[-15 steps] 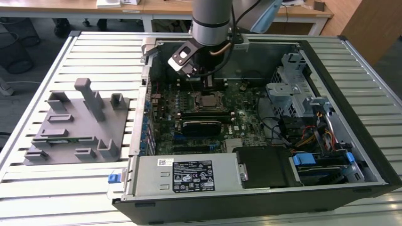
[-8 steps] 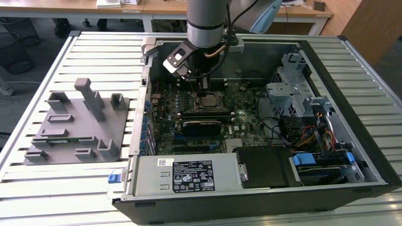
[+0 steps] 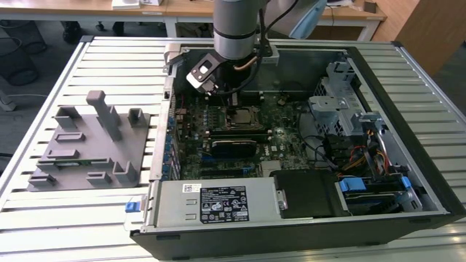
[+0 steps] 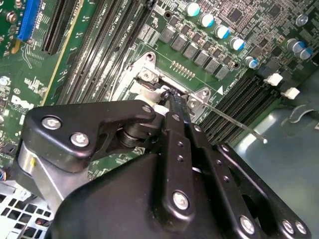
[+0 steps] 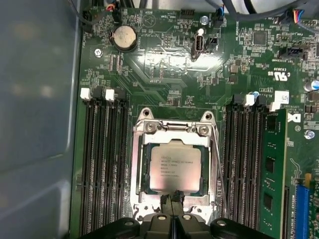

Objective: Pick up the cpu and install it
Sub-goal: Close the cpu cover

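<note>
Gripper (image 5: 173,201): in the first wrist view the two fingers are pressed together with only a seam between them. They grip nothing. The tips sit at the rim of the socket frame (image 5: 172,127), just beside one edge of the cpu (image 5: 174,169); I cannot tell whether they touch it.

Cpu: lies flat and square inside the socket frame, silver lid up, with a thin green border showing all round. A thin wire lever (image 5: 219,164) runs along one side of the frame.

Handling (judgement): light, stiff and thin. The lid is smooth, so probably slippery. The underside contacts and socket pins are fragile. Take hold at two opposite edges and keep it level, with no sliding.

Either side of the socket: rows of memory slots (image 5: 102,164), with one green module (image 5: 273,169) seated.

Exterior view: the socket sits toward 10 o'clock from the middle of the open computer case (image 3: 407,71). The power supply (image 3: 211,202) is at 7 o'clock. The grey fixture plate (image 3: 80,147) lies outside the case at 9 o'clock, on the slatted table (image 3: 43,213).
</note>
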Available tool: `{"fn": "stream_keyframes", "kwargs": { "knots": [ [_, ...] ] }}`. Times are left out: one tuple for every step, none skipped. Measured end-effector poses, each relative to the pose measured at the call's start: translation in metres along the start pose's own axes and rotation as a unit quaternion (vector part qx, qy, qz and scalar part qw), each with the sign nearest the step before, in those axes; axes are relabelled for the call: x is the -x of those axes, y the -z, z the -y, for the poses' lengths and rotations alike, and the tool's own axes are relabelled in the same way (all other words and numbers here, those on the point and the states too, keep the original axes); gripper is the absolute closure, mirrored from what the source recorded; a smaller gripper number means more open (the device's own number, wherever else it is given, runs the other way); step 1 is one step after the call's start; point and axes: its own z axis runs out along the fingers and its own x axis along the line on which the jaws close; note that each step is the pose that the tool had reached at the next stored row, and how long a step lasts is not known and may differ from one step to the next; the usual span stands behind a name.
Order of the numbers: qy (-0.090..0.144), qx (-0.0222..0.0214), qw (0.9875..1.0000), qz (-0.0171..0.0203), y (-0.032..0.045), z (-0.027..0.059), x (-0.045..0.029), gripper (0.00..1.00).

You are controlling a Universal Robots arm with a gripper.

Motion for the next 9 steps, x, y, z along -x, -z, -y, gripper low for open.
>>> {"fn": "stream_keyframes", "kwargs": {
  "knots": [
    [0.0,0.0,1.0,0.0,-0.0009,0.0002,0.0,0.89],
    [0.0,0.0,1.0,0.0,-0.0017,0.0004,0.0,0.89],
    [0.0,0.0,1.0,0.0,-0.0023,0.0007,0.0,0.89],
    [0.0,0.0,1.0,0.0001,-0.0028,0.001,0.0,0.89],
    [0.0,0.0,1.0,0.0001,-0.0032,0.0014,0.0,0.89],
    [0.0,0.0,1.0,0.0,-0.0037,0.0017,0.0,0.89],
    [0.0,0.0,1.0,0.0,-0.0041,0.002,0.0,0.89],
    [0.0,-0.0001,1.0,0.0,-0.0045,0.0023,0.0,0.89],
    [0.0,-0.0001,1.0,0.0,-0.0049,0.0027,-0.0001,0.89]
  ]
}}
